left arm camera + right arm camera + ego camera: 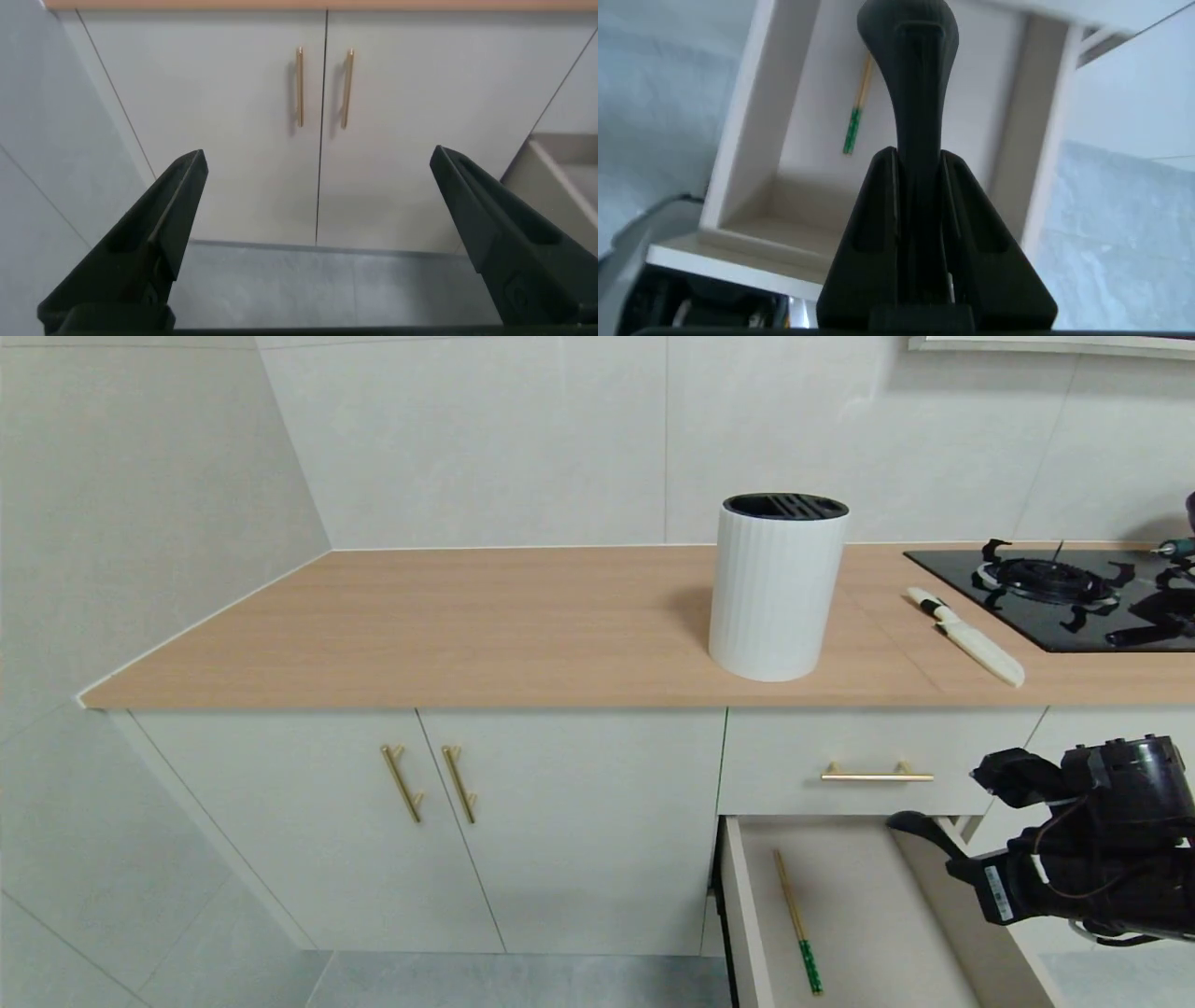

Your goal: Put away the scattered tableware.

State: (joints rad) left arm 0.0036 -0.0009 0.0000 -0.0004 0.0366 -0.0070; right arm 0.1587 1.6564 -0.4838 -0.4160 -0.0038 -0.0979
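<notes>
Wide open and empty at the left gripper (318,233), facing the cabinet doors (322,112). Closed on a black utensil at the right gripper (910,821), above the open drawer (747,915) with a green-tipped chopstick (796,922) inside. On the countertop (467,635), between white knife block (777,586) and gas hob (1055,593), a cream-coloured knife (966,637).
</notes>
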